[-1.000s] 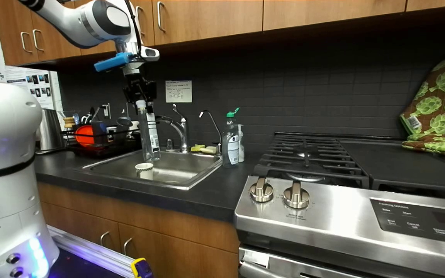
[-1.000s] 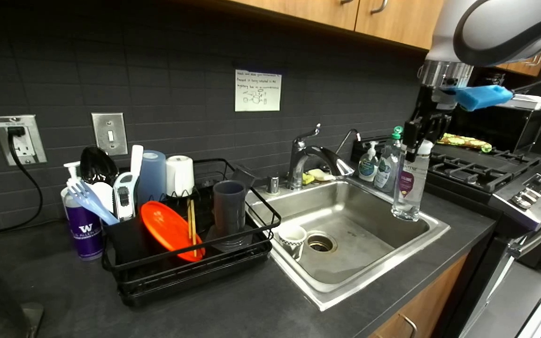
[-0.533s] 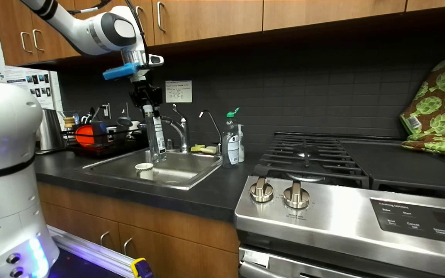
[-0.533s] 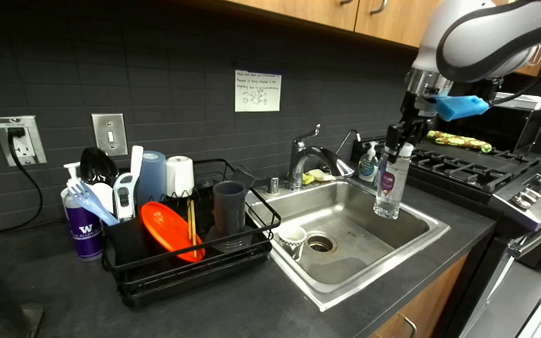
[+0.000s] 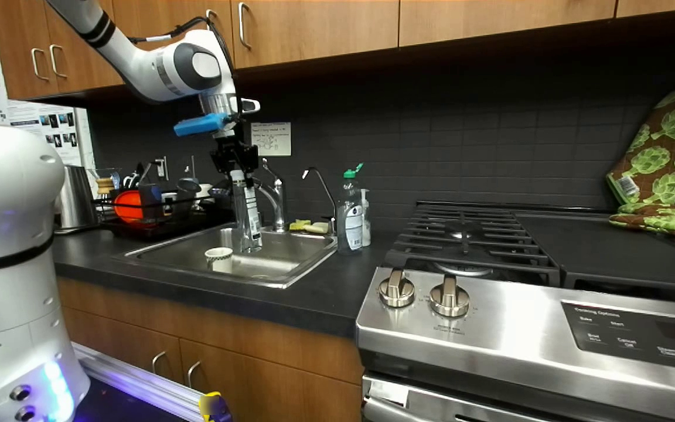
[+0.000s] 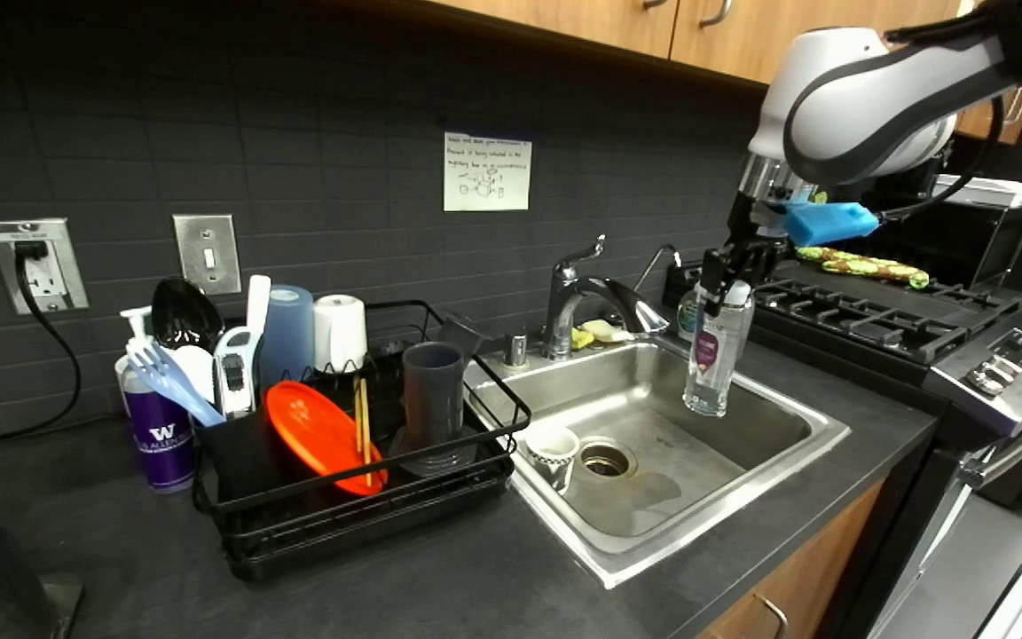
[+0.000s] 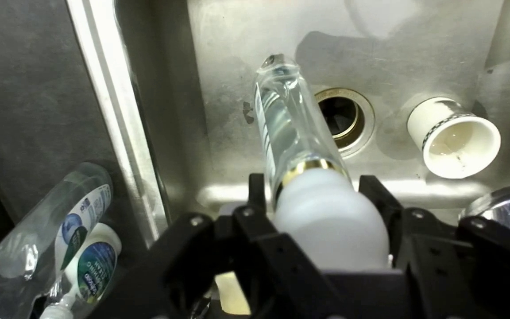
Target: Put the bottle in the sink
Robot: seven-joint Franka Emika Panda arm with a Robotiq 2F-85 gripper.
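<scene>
The bottle (image 5: 246,214) is slim, clear, with a white cap and a purple label that shows in an exterior view (image 6: 713,359). My gripper (image 5: 238,170) is shut on it near the white cap, one finger on each side, as the wrist view (image 7: 310,188) shows. The bottle hangs cap up and slightly tilted, with its lower end over the steel sink basin (image 6: 697,475). Its base is still clear of the basin floor. In the wrist view the bottle (image 7: 292,115) points towards the sink floor (image 7: 233,26), left of the drain (image 7: 365,128).
A white checkered-rim cup (image 7: 441,133) stands upright in the sink. The chrome faucet (image 6: 609,293) arches over the back of the basin. A green-capped soap bottle (image 5: 349,223) and a white pump bottle (image 5: 365,220) stand beside the sink. A dish rack (image 6: 369,532) and stove (image 5: 460,240) flank it.
My gripper and the bottle have moved down and across over the basin, rightward in an exterior view where the arm base shows, leftward in an exterior view where the dish rack is near.
</scene>
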